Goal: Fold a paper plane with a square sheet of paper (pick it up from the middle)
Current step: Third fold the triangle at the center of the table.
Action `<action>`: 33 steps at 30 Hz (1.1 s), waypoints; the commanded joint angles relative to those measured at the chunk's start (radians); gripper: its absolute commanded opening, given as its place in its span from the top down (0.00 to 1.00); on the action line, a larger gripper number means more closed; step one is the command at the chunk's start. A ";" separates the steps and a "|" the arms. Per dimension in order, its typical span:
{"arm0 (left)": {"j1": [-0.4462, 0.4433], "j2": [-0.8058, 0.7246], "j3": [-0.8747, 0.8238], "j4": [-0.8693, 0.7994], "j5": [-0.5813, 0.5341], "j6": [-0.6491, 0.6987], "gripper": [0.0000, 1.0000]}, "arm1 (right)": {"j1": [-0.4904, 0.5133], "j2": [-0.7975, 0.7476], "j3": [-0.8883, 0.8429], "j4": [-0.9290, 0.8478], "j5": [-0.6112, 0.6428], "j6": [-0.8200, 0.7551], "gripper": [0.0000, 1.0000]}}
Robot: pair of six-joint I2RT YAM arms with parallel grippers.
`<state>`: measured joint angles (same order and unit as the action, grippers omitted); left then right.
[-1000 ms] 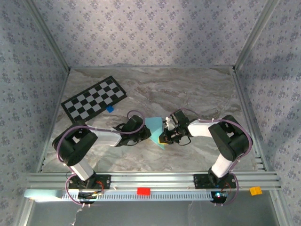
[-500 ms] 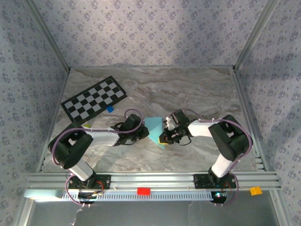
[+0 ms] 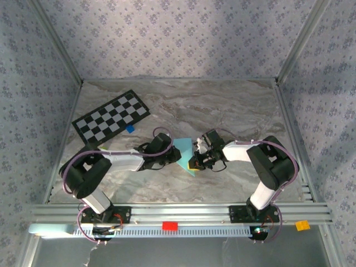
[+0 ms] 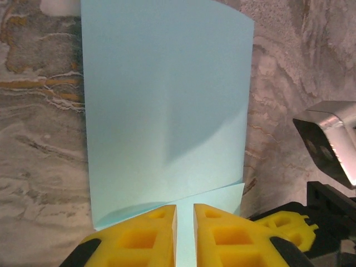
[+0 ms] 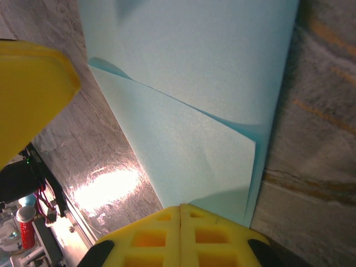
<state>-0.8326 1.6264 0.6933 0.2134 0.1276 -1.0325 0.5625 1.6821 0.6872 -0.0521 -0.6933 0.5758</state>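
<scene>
Right wrist: paper (image 5: 211,67) between closed right fingers (image 5: 144,239)

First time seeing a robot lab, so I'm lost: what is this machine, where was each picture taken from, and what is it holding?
These are two robot arms, the left arm and the right arm, bolted at the near edge of a marble-patterned table. One picture looks down from above; the other two come from cameras on each wrist. On the table lie a checkerboard card, a tiny blue block and a light-blue paper, partly folded. The right end effector is shut on the paper's edge; the left end effector sits at the other side, its yellow fingers a narrow slit apart.
</scene>
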 commanded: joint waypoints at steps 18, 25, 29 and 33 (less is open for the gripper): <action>-0.003 0.079 0.002 -0.083 0.009 0.023 0.94 | 0.014 -0.152 0.014 -0.162 -0.063 -0.122 0.92; -0.003 0.086 0.015 -0.090 0.011 0.028 0.95 | 0.054 -0.074 0.017 -0.183 -0.013 -0.154 0.92; -0.003 0.088 0.013 -0.089 0.010 0.026 0.94 | 0.050 -0.059 -0.010 -0.201 0.009 -0.174 0.92; -0.003 0.090 0.012 -0.086 0.008 0.025 0.94 | 0.038 -0.096 -0.060 -0.192 0.003 -0.172 0.93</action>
<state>-0.8326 1.6897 0.7094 0.2054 0.1455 -1.0283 0.6102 1.6119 0.6617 -0.2081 -0.6987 0.4271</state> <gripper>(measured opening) 0.060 0.077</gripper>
